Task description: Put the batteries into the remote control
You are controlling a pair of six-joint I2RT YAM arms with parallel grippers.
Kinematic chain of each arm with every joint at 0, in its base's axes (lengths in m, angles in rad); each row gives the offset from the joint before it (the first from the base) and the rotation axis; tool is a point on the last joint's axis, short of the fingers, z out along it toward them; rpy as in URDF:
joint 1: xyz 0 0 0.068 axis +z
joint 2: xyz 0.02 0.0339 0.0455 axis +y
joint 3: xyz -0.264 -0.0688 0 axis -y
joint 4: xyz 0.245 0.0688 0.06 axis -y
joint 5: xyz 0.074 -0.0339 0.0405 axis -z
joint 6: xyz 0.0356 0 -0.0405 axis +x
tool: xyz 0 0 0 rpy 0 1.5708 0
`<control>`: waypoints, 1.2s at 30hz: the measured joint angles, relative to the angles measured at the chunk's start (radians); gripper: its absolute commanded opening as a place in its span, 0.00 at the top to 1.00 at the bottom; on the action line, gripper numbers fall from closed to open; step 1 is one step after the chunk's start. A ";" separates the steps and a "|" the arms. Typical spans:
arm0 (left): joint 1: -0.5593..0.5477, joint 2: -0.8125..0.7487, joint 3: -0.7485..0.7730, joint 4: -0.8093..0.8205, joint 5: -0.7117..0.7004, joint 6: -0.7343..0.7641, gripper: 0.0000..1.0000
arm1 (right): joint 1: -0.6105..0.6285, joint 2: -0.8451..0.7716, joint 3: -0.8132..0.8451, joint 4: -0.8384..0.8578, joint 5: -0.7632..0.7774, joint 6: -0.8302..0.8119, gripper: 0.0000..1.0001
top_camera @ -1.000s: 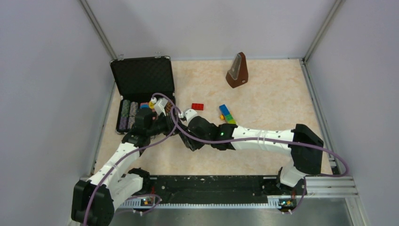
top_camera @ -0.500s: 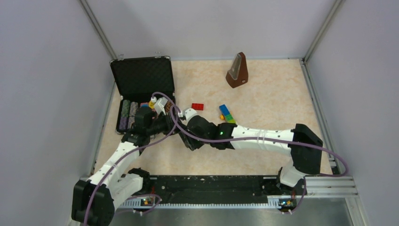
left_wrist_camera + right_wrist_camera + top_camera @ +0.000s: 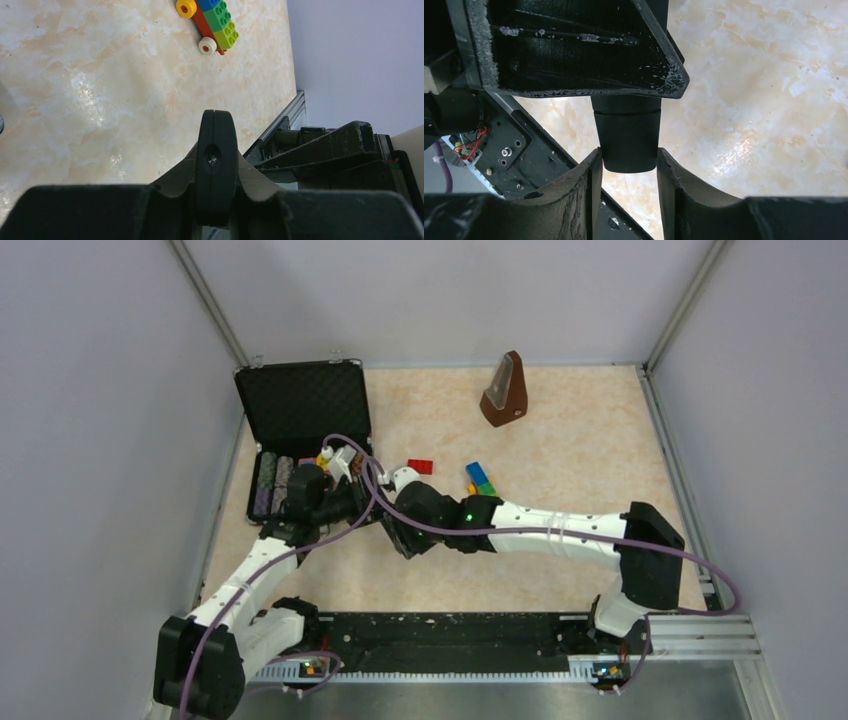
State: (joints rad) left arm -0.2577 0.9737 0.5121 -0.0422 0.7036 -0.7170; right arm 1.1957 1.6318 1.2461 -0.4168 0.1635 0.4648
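The remote control (image 3: 216, 165) is a slim black bar, seen end-on in the left wrist view. My left gripper (image 3: 217, 154) is shut on it, one finger on each flat side. In the right wrist view the remote's other end (image 3: 628, 145) pokes out from under the left gripper's body. It sits between the tips of my right gripper (image 3: 628, 153), which are opening. In the top view the two grippers (image 3: 350, 502) (image 3: 395, 512) meet left of the table's middle and hide the remote. No batteries are in view.
A colourful toy-brick train (image 3: 482, 480) (image 3: 210, 25) and a flat red brick (image 3: 420, 466) lie just beyond the right wrist. An open black case (image 3: 300, 410) with chips stands at the far left. A brown metronome (image 3: 505, 390) stands at the back. The mounting rail (image 3: 440, 640) runs along the near edge.
Both wrists have risen slightly, still close together at the remote. Nothing else on the table has moved.
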 measured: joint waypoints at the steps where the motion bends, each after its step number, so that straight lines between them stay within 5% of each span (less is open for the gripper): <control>1: 0.000 0.000 0.000 0.003 0.002 -0.006 1.00 | -0.001 0.000 0.005 -0.006 0.000 0.003 0.58; 12: -0.005 0.000 0.033 0.027 0.092 -0.103 1.00 | -0.021 0.024 0.085 -0.053 -0.016 0.026 0.49; 24: -0.007 0.013 0.047 0.032 0.122 -0.154 1.00 | -0.041 0.026 0.142 -0.111 -0.018 0.038 0.16; 36: -0.003 0.035 0.097 0.058 0.106 -0.235 1.00 | -0.095 -0.181 0.072 -0.081 -0.092 0.137 0.11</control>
State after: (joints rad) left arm -0.2611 1.0088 0.6086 0.0158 0.8093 -0.9524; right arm 1.1011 1.4509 1.3186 -0.4980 0.0715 0.6018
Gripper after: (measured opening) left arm 0.229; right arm 0.888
